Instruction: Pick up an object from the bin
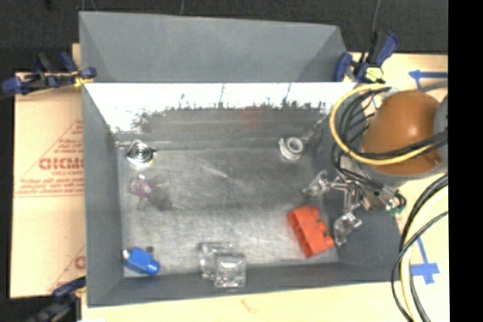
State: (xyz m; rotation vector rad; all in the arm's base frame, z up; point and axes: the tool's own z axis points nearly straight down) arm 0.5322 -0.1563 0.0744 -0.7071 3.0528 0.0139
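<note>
At right end of bin point(211, 49), gripper point(339, 206) low near floor, just beside red block point(309, 231); contact unclear. Block lies by front-right corner. Gripper's open-or-closed state cannot be told. Blue piece point(141, 262), clear piece point(223, 266) along front wall.

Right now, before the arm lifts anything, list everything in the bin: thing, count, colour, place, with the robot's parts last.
bin: one, grey metal, centre of view
block: one, orange-red, lower right floor
blue piece: one, blue, lower left corner
clear piece: one, see-through, front edge, middle
round piece: one, shiny silver, upper left
pale piece: one, faint purple, below the round piece
ring-like piece: one, whitish grey, upper right
gripper: one, metallic, beside the block
wrist cover: one, orange, right side
</note>
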